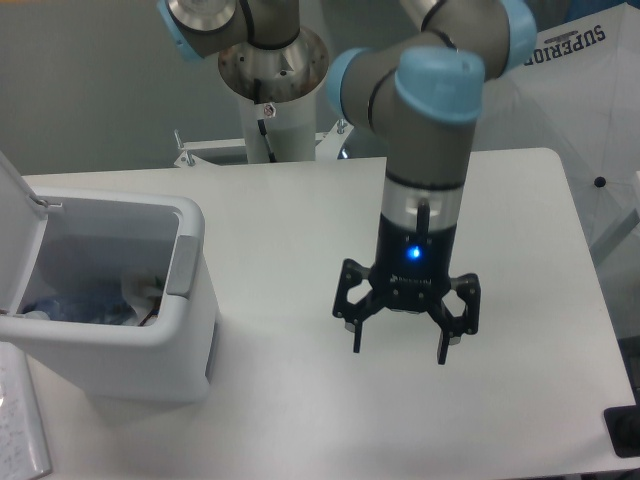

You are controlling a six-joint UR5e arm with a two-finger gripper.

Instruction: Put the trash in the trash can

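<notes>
- At the far left, you see the bin's lid (12,215) standing open, hinged back off the rim.
- Next to it sits the bin (190,300) itself, white with a grey side panel, on the left part of the table (300,220).
- Inside the bin you can make out the trash (95,300): a blurred bluish, clear mass low down that may be the bottle, and a pale crumpled wad (140,287) against the right wall. Neither is sharp enough to tell its label or shape.
- Judging by this, the task looks all but done: the trash lies in the bin, and you can see none on the table.
- Toward the right of centre, the gripper (398,350) hangs over bare table, well apart from the bin, pointing down, its blue light on.
- Its jaws stand spread wide and hold nothing.
- What may be left for you is only to park the arm; whether the lid must be closed, the task does not say.
</notes>
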